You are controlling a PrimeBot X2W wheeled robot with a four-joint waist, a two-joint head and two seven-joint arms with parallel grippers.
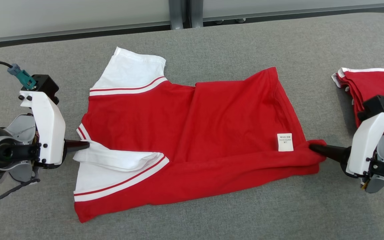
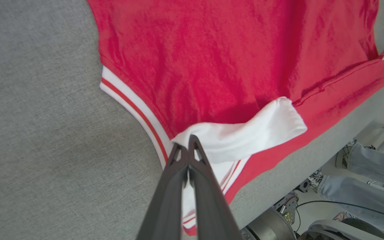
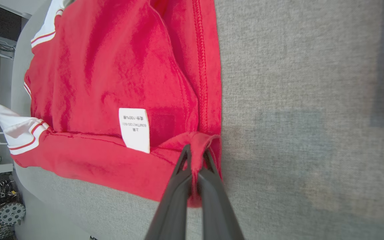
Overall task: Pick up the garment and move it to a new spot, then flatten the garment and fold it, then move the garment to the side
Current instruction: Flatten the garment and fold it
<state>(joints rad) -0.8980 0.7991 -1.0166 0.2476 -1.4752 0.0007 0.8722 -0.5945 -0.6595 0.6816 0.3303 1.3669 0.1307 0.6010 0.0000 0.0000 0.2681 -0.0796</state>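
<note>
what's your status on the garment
Left gripper shut on garment at sleeve, right gripper shut at hem corner. Garment partly folded. Red pile at right, apart.

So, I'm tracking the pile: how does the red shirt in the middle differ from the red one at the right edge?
The middle red shirt with white sleeves lies spread, half folded; the red garment at the right is a compact folded stack. The left tool and right tool pinch the middle shirt's ends; none grips the stack. Both are red with white trim.
</note>
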